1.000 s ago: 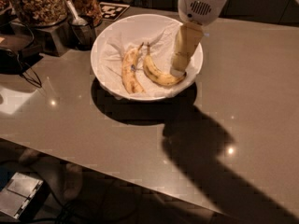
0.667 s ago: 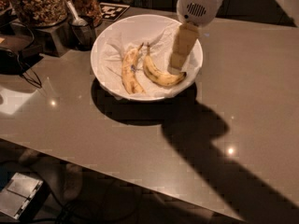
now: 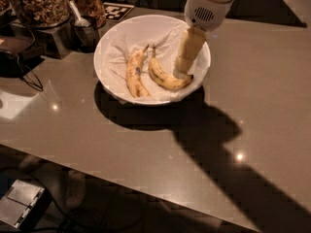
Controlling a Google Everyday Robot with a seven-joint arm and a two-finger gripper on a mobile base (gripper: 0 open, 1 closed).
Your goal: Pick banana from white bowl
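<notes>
The gripper (image 3: 182, 71) hangs in the right of the bowl (image 3: 104, 47), its tip at the right end of the banana (image 3: 164, 79) lying mid-bowl; it does not seem to grip, though I cannot tell how far it is open, so the grasp has not started, and still to come is a sure hold, then a lift.

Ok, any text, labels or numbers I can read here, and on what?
No words or numbers can be read.
The sticker on the paler banana: too small to read.
The square marker behind the white bowl: black pattern, no letters.
The gripper at the curved banana's right end: no markings seen.
</notes>
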